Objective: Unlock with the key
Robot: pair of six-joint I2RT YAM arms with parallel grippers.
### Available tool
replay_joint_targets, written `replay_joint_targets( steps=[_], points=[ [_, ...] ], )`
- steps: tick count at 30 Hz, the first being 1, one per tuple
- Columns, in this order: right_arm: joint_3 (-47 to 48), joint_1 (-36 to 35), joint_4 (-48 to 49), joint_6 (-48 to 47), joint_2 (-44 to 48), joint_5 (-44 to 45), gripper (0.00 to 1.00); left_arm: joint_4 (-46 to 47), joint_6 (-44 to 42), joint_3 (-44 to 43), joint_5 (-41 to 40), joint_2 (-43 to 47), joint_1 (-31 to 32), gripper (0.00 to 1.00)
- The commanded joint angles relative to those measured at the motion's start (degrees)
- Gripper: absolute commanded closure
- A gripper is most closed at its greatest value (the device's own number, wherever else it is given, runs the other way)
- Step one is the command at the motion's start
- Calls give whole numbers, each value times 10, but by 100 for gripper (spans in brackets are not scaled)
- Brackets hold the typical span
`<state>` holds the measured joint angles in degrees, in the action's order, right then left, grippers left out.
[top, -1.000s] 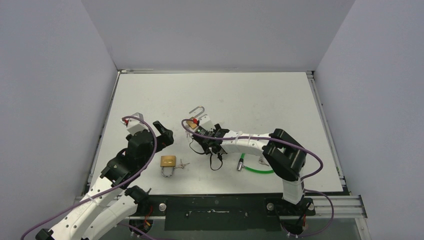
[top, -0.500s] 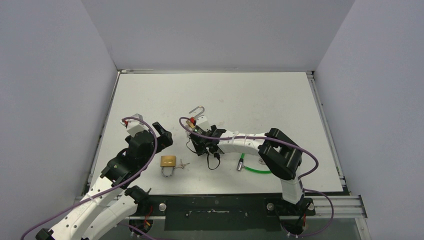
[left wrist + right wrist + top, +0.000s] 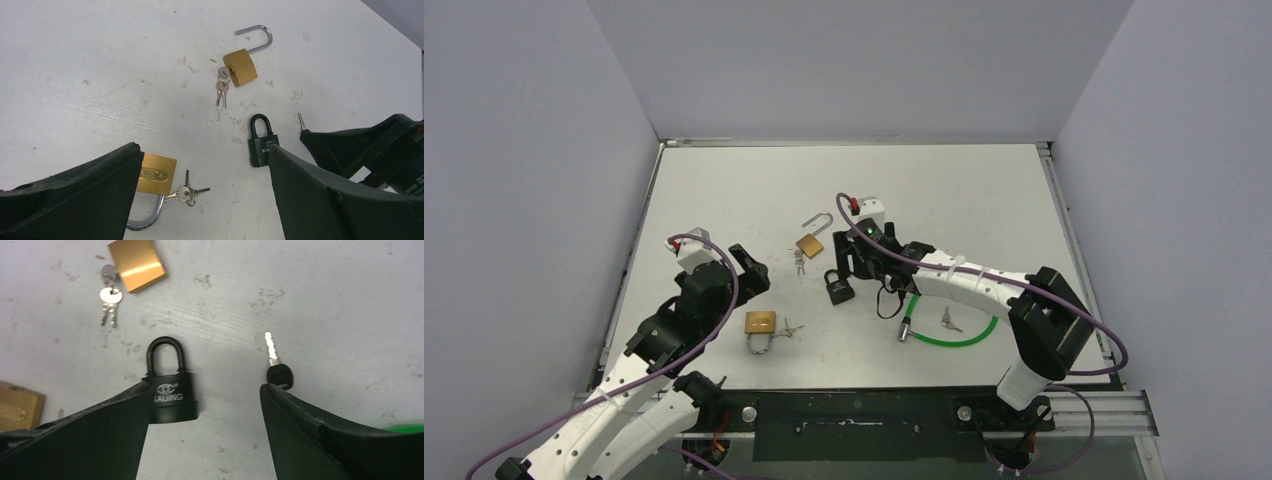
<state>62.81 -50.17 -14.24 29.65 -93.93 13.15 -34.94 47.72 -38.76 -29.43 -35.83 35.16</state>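
A brass padlock [image 3: 810,243] with its shackle swung open lies mid-table, a small key bunch [image 3: 799,262] hanging from its base. It also shows in the left wrist view as the brass padlock [image 3: 240,67]. A shut black padlock [image 3: 170,396] lies flat, and a loose black-headed key [image 3: 275,369] lies to its right. My right gripper [image 3: 203,387] hovers open above these two, holding nothing. A second brass padlock [image 3: 156,173] with keys [image 3: 187,192] beside its shackle lies under my open left gripper [image 3: 203,149].
A green cable lock [image 3: 944,338] curves on the table to the right of the black padlock [image 3: 838,287], with a small key [image 3: 949,320] inside its loop. Grey walls close in the table on three sides.
My right arm has swung right and away from the open brass padlock, and its jaws have opened wider. The padlock, its keys and the black padlock are now uncovered. The left arm has not moved.
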Motion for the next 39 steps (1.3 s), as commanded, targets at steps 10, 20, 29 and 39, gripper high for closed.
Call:
replay_joint_targets(
  steps=[10,20,29,39],
  points=[
    [20,84,-73,-61,-89,-12,36,42,8,4,35,-8,-3,6],
    [50,122,-63,-110,-157,-89,52,51,1,12,35,-17,-3,6],
    [69,127,-98,-94,-170,-127,66,60,0,17,44,-22,-3,6],
    [71,126,-128,-121,-149,-173,57,82,8,28,73,-40,-3,6]
  ],
)
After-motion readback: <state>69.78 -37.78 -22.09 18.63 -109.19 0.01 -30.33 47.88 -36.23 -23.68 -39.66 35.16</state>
